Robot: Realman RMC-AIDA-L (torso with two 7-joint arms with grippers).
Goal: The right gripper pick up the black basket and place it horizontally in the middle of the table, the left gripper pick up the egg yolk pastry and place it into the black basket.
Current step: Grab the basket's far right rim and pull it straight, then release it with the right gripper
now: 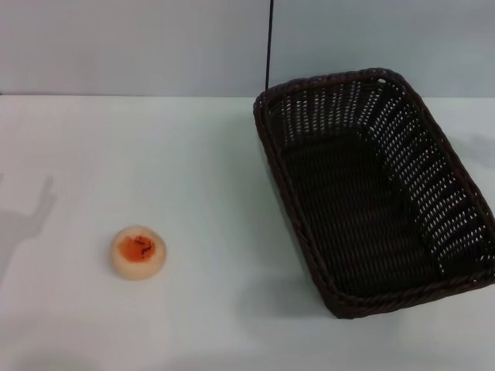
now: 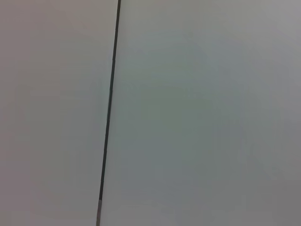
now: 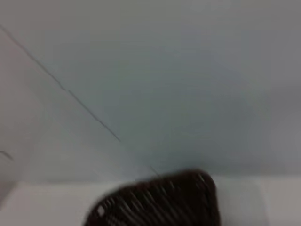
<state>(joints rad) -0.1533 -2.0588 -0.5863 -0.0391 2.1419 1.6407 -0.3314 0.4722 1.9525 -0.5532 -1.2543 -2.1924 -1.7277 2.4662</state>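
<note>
The black basket point(image 1: 371, 193) stands on the right part of the white table point(image 1: 209, 232), its long side running front to back and slightly slanted. It is empty. Part of its rim also shows in the right wrist view point(image 3: 160, 207). The egg yolk pastry point(image 1: 138, 251) lies on the table at the front left, well apart from the basket. Neither gripper shows in any view. The left wrist view shows only a pale wall.
A pale wall with a thin dark vertical seam point(image 1: 269, 46) rises behind the table. A faint shadow of an arm point(image 1: 27, 224) falls on the table's left side.
</note>
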